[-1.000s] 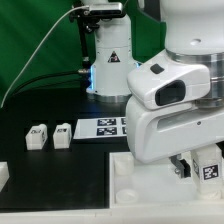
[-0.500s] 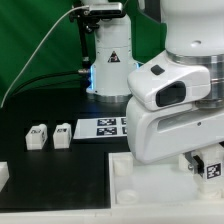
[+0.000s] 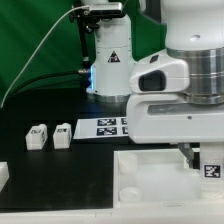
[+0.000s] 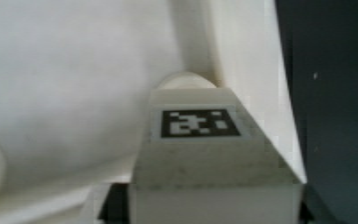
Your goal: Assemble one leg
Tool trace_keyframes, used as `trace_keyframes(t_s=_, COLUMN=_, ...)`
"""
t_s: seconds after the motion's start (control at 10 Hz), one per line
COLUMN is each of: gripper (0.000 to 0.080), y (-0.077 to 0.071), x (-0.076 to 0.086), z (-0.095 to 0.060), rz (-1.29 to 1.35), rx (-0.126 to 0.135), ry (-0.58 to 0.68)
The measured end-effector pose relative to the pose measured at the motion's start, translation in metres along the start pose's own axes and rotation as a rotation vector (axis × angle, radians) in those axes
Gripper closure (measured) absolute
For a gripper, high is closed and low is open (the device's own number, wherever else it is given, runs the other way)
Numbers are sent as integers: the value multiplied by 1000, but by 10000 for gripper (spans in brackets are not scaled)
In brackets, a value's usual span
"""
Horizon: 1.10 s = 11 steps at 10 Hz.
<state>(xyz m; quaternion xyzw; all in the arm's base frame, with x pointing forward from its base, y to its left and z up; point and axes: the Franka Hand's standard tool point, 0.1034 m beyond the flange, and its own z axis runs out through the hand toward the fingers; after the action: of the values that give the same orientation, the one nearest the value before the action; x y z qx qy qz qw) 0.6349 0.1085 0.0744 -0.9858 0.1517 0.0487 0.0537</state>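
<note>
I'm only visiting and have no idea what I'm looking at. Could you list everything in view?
held leg: one, white, tagged, over the square panel
loose legs: two, white, tagged, side by side on the table, exterior view's left
square panel: one, white, on the table, front
marker board: one, white with tags, flat beside the loose legs
white piece: one, exterior view's left edge
table: one, black
curtain: one, green, behind
robot arm: one, white, exterior view's right
jaws: one pair, closed on the held leg
</note>
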Motion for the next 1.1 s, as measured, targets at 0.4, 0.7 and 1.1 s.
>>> trace_keyframes(t_s=0.4, gripper=508, y=6, x=3, z=0, rz=651, rx=44, ry=-24)
trace_keyframes(t_s=0.7, gripper=507, y=6, x=0, z=0, rz=985, rx=33, ry=6)
trace_keyframes(t_s=1.1, gripper=507, y=6, x=-3, z=1, rz=1256, rx=31, ry=32)
